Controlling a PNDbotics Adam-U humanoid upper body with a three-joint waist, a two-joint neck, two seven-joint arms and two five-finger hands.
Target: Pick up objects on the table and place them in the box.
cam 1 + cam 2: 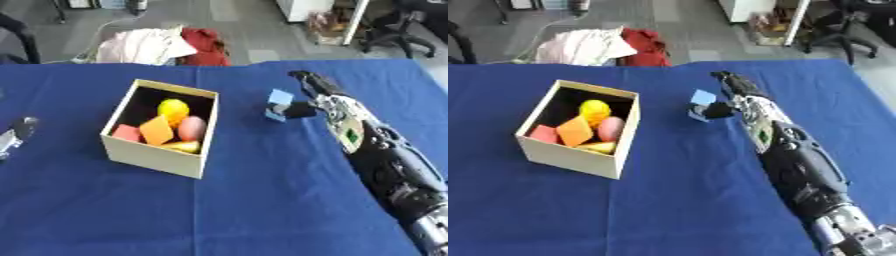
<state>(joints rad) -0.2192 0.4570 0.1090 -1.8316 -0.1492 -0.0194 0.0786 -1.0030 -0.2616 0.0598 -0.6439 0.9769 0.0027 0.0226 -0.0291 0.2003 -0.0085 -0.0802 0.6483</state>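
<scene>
A cream cardboard box stands left of centre on the blue table, open at the top. Inside it lie a yellow ball, an orange block, a pink egg shape, a red block and a yellow piece. A light blue block sits tilted to the right of the box. My right hand reaches in from the lower right with its fingers stretched past the block. Its thumb reaches across the block's near face. Only a small part of my left hand shows, at the left edge.
Beyond the table's far edge lie white cloth and red cloth. An office chair stands at the back right. Blue tablecloth covers the whole near half.
</scene>
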